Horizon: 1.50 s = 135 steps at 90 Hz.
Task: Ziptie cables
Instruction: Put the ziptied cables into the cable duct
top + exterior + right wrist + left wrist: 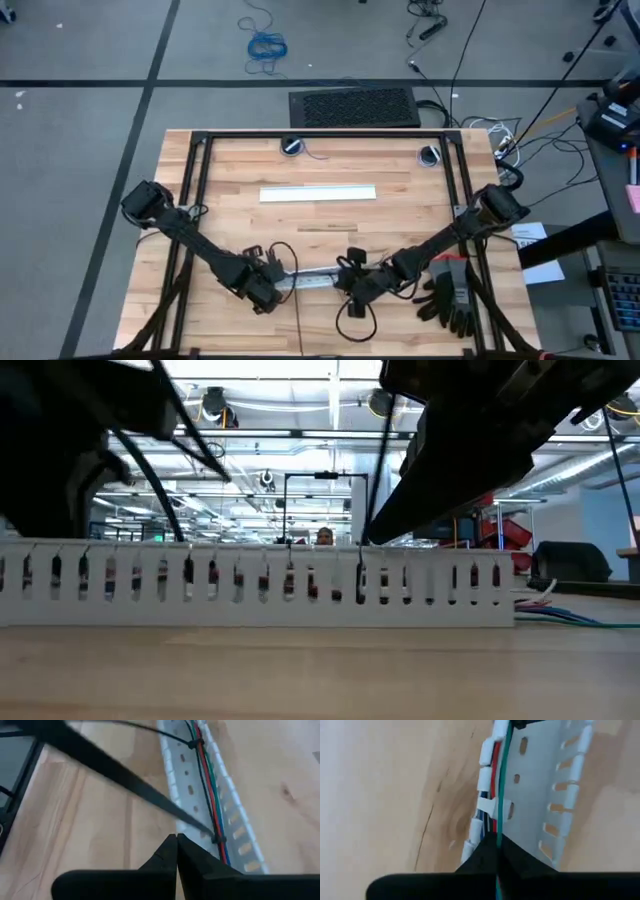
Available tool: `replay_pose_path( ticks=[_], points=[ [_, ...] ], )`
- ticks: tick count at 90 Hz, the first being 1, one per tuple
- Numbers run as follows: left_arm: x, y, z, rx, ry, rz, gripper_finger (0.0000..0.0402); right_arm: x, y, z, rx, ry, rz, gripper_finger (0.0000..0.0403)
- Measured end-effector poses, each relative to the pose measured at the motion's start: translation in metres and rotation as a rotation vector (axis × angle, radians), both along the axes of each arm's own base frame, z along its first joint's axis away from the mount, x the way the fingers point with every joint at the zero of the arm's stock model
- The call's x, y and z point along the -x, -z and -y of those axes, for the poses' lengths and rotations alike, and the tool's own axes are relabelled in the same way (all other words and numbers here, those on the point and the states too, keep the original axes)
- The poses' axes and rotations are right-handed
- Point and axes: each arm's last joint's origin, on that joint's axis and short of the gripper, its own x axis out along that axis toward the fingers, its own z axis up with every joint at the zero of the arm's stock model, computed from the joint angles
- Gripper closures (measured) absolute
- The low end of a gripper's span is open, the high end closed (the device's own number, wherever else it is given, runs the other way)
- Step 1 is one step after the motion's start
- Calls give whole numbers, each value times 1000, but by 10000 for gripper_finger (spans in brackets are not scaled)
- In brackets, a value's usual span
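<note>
Trainee: Status of the left gripper (498,842)?

Engineer: Clenched. A green wire of the cables (504,770) runs straight into the seam between its fingers, so I judge it is grasping the cables. It sits at the left end of the slotted strip (535,795), near the front of the table (100,850).

Trainee: Where are the cables?

Engineer: Inside the slotted strip, lying lengthwise along one wall: red, green and blue wires.

Trainee: Hazard on the left side?

Engineer: A sideways or upward pull could lift the wires out of the channel, or drag the light strip across the table. Cause: the grip holds only thin wire, and nothing visible pins the strip down.

Trainee: Status of the right gripper (176,840)?

Engineer: Fingers pressed together, with nothing visible between them. It hovers over the strip, just beside a ziptie (150,795) that is looped around the wires, its long tail sweeping away past the fingertips. A second ziptie (195,743) binds the wires farther along.

Trainee: Hazard there?

Engineer: The tail is thin and springy. A closed gripper can knock it aside, or snag it and tilt the strip. Over-tightening could pinch the wires against a slot edge.

Trainee: Anything farther right?

Engineer: A black glove (447,297) lies beside the right arm. A wide swing could catch it.
</note>
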Motion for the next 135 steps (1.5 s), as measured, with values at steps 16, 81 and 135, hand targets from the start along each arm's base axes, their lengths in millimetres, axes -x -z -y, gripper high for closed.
replay_pose_path(
  ticks=[16, 81, 135],
  points=[
    [0, -12, 4, -21, 14, -10, 401, 0, 0, 0, 0, -1, -1, 403],
    [20, -11, 17, -24, 159, -137, 401, -1, 7, 18, 0, 51, -100, 403],
    [24, 15, 41, 30, 238, -203, 245, -1, 7, 19, -23, 79, -113, 403]
  ],
)
